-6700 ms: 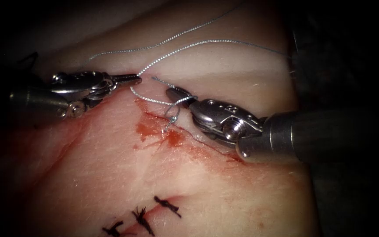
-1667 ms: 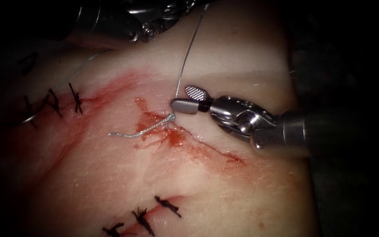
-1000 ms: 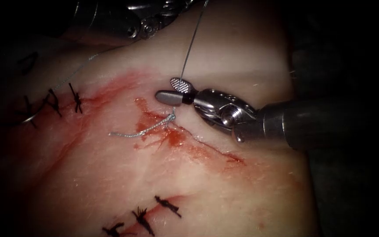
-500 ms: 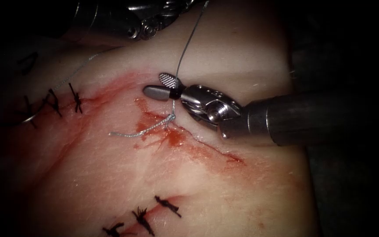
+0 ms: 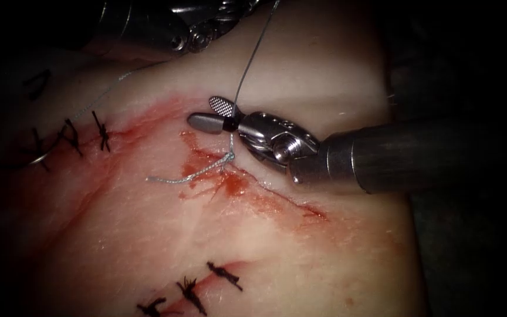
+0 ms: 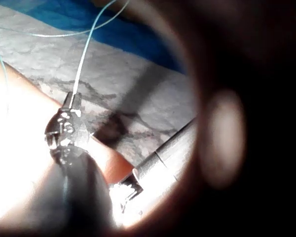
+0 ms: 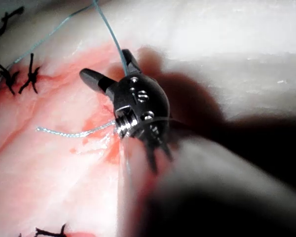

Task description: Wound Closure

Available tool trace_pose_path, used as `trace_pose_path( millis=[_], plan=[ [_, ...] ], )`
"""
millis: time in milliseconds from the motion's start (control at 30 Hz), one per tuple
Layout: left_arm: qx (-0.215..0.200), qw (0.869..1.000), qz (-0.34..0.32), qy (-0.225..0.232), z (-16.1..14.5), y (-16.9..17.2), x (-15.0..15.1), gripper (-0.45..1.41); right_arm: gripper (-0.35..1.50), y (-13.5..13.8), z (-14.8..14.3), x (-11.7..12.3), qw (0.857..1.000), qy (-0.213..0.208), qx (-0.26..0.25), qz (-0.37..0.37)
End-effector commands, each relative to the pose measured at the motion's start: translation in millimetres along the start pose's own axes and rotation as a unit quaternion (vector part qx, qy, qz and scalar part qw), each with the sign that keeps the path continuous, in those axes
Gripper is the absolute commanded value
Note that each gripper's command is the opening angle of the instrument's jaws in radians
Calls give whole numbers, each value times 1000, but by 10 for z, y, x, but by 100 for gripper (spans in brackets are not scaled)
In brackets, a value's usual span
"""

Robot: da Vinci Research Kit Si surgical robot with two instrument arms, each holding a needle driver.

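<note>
- The right tool (image 5: 217, 114) comes in from the right and sits just above the knot (image 5: 228, 157) at the upper end of the cut (image 5: 277, 196); its jaws stand spread apart with the thread (image 5: 252, 56) running up between them, not clamped on it.
- In the right wrist view, the right tool (image 7: 111, 69) shows the same: one jaw to each side of the thread (image 7: 108, 27).
- The left tool (image 5: 206, 23) sits at the top edge of the endoscope view, above the tissue (image 5: 206, 246); it holds the upper end of the thread taut, jaws closed on it.
- In the left wrist view, the left tool (image 6: 71, 103) pinches the thread (image 6: 84, 59) at its tip.
- From the knot a short loose tail (image 5: 174, 178) lies on the tissue to the left of the cut.
- Red fluid (image 5: 230, 185) stains the tissue around the knot and along the cut.
- Dark finished stitches (image 5: 101, 132) sit at the left, and more stitches (image 5: 224, 275) lie lower down.
- A curved needle (image 5: 37, 157) seems to lie at the far left beside the dark stitches; neither tool holds it.
</note>
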Motion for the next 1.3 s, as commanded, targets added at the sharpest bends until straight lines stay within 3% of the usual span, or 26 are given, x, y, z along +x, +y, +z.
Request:
trace_pose_path(
  millis=[33, 333, 933, 1300],
  plan=[
    [0, 1000, -5, 0, 6, -1, -3, -45, 135, -2, 8, -4, 1000, 0, 1, -1],
    [0, 1000, -6, 0, 6, 2, -2, -45, 127, -3, 8, -3, 1000, 1, -1, -12],
    [-1, 1000, -13, 1, 6, 4, -1, -45, 127, -8, 9, -3, 1000, 3, -1, -27],
    [-2, 1000, -13, 1, 6, 4, -2, -45, 110, -10, 10, -2, 1000, 5, 1, -28]
  ],
)
